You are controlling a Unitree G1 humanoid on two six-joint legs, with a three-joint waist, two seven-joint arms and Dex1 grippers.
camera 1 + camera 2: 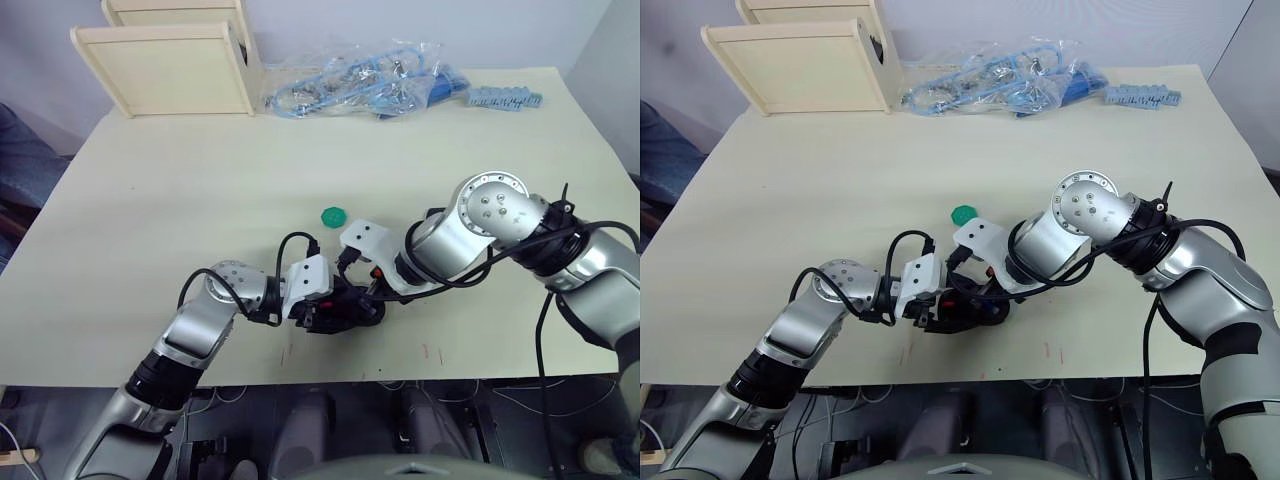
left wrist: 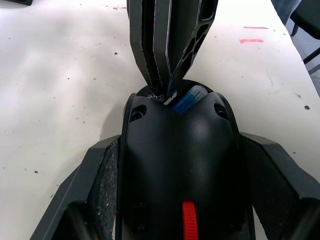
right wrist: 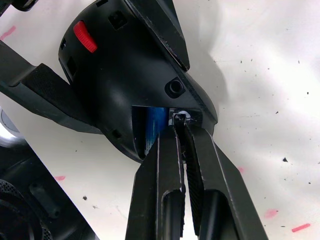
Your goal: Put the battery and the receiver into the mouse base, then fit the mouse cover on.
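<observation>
while the left gripper [image 2: 175,200] is squeezing the mouse base [image 2: 177,165] from both sides, the base is sitting on the table [image 1: 200,180], near its front edge and a little in front of the green cap [image 1: 333,215]. the battery [image 2: 187,99] is lying inside the base. the right gripper [image 3: 181,125] is poking its tips into the base just beside the battery, fingers pressed together on a tiny thing i cannot make out.
</observation>
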